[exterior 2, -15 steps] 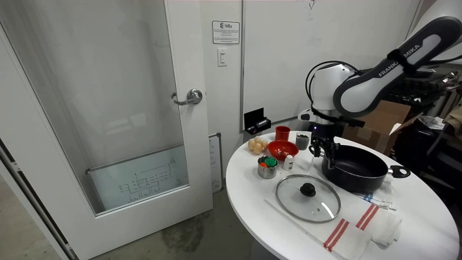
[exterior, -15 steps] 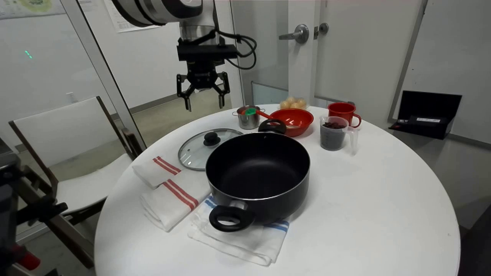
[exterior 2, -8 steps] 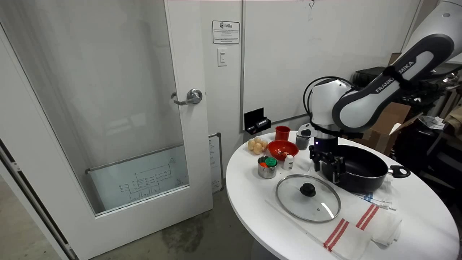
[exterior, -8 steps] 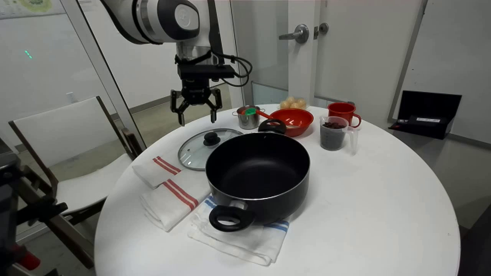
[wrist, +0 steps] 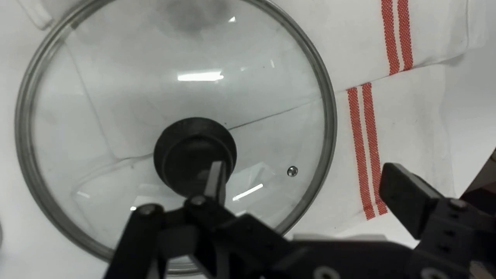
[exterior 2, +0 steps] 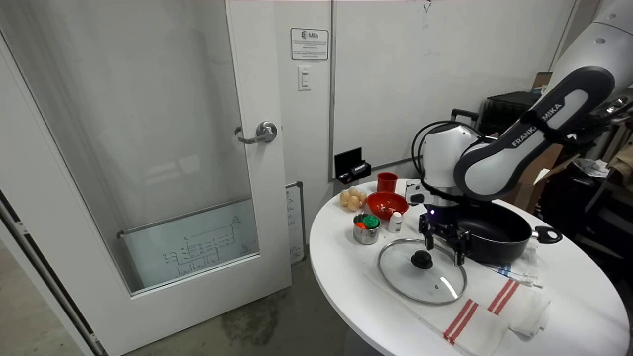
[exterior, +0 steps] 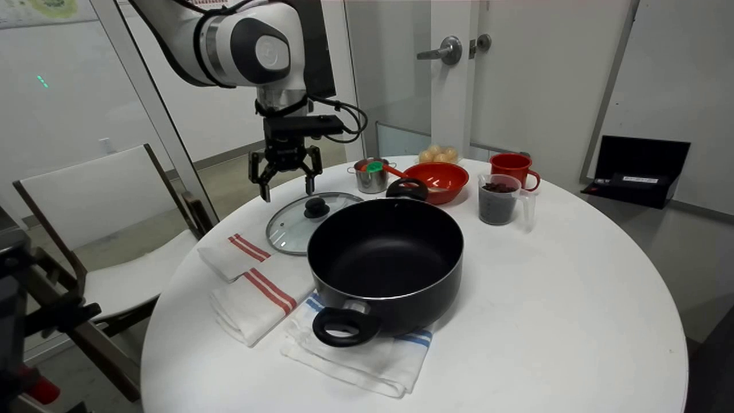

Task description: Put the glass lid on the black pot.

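The glass lid [exterior: 292, 232] lies flat, black knob up, partly over white cloths; it also shows in an exterior view [exterior 2: 403, 282] and in the wrist view [wrist: 271, 100]. The black pot [exterior: 418, 304] stands uncovered beside it on a blue-striped cloth; it also shows in an exterior view [exterior 2: 499, 249]. My gripper [exterior: 288, 194] is open and empty, pointing down above the lid; it also shows in an exterior view [exterior 2: 444, 254]. In the wrist view my gripper [wrist: 304, 166] has one finger overlapping the lid knob [wrist: 190, 135] and the other over the cloth, beyond the rim.
Red-striped cloths [exterior: 252, 298] lie beside the lid. Behind stand a small metal pot [exterior: 371, 180], a red bowl [exterior: 438, 186], a measuring cup [exterior: 498, 203] and a red mug [exterior: 510, 165]. A small white bottle [exterior 2: 395, 222] stands near the lid.
My open gripper has come down toward the lid and moved slightly left in an exterior view. The lid, pot and other objects have not moved.
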Robot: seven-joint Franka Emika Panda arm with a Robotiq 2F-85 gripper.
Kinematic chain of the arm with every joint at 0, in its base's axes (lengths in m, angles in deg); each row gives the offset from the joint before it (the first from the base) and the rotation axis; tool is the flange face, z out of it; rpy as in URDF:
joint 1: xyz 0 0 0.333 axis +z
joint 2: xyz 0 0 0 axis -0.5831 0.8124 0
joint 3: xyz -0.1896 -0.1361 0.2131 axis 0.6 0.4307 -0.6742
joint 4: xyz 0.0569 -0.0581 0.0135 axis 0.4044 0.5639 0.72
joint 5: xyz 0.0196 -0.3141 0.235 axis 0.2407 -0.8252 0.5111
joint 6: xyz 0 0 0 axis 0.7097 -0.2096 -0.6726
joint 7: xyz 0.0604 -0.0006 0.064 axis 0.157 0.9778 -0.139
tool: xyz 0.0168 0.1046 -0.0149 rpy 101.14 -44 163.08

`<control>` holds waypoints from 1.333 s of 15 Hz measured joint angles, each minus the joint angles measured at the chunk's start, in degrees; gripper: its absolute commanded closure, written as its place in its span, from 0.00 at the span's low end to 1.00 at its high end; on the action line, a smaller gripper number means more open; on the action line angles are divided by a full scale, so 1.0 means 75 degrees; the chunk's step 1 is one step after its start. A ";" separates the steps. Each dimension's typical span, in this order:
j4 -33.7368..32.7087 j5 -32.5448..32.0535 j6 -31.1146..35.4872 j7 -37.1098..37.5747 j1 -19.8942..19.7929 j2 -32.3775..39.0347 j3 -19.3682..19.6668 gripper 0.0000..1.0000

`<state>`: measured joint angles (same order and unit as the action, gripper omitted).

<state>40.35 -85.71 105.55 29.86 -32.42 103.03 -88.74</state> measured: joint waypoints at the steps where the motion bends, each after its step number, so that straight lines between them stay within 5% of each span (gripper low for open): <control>1: -0.0012 -0.0005 0.0086 -0.0070 0.0006 0.0071 0.0006 0.00; 20: -0.0906 -0.0291 0.0855 -0.0817 0.0128 0.0949 0.0176 0.00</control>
<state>33.55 -87.89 111.96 23.73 -31.46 110.15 -87.43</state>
